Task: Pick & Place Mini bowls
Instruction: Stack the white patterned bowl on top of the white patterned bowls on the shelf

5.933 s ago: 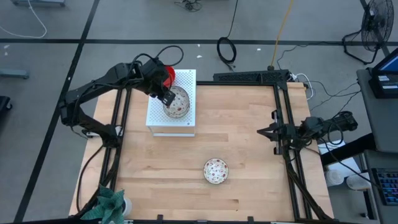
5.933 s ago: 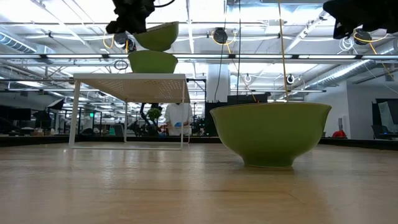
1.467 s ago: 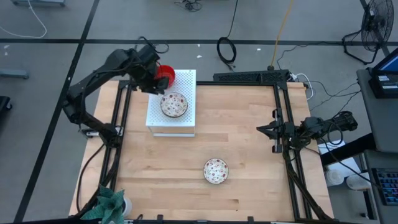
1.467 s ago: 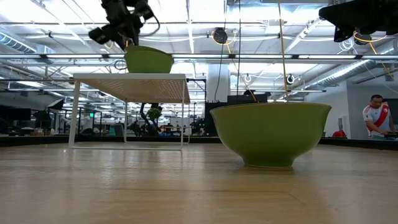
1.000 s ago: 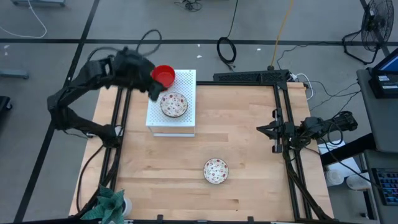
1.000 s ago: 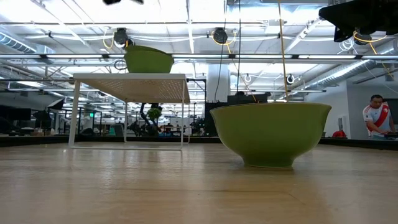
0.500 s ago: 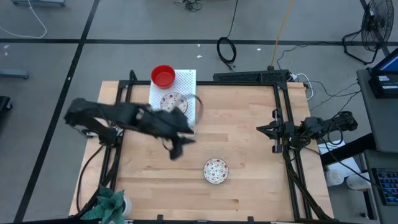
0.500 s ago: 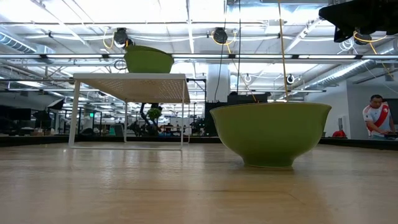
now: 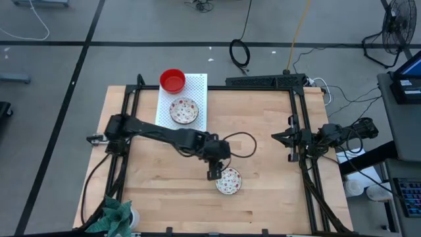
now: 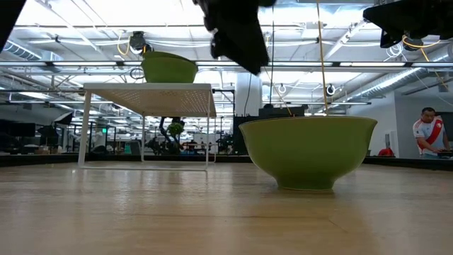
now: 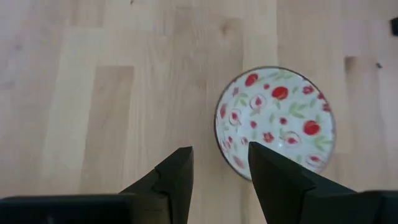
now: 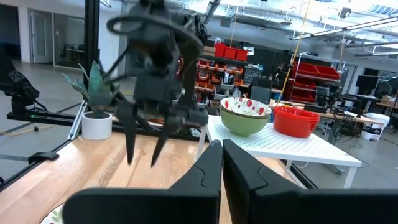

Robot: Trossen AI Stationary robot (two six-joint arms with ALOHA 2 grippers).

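Your left gripper (image 9: 214,174) hangs over the middle of the table (image 9: 263,131), its fingers (image 11: 176,176) set a narrow gap apart and gripping nothing. The speckled bowl (image 9: 228,181) sits on the wood just beside it, at about 4 o'clock from the fingertips in the high view; in the left wrist view the bowl's near rim lies just past one finger, so the claw seems lined up to pinch that rim rather than span the whole bowl.

Three more bowls wait on the white board (image 9: 197,82) toward 11 o'clock of the table: two nested speckled bowls (image 9: 184,110) near the board's centre and a red bowl (image 9: 173,80) at its far corner, overhanging the edge. They are raised there, likely as the drop-off spot, which would explain why the arm reaches out to the lone bowl on the wood.

Your right gripper (image 12: 219,163) is parked at the table's 3 o'clock edge with its fingers pressed together, well clear of the work.

A person (image 10: 427,132) stands far off in the room
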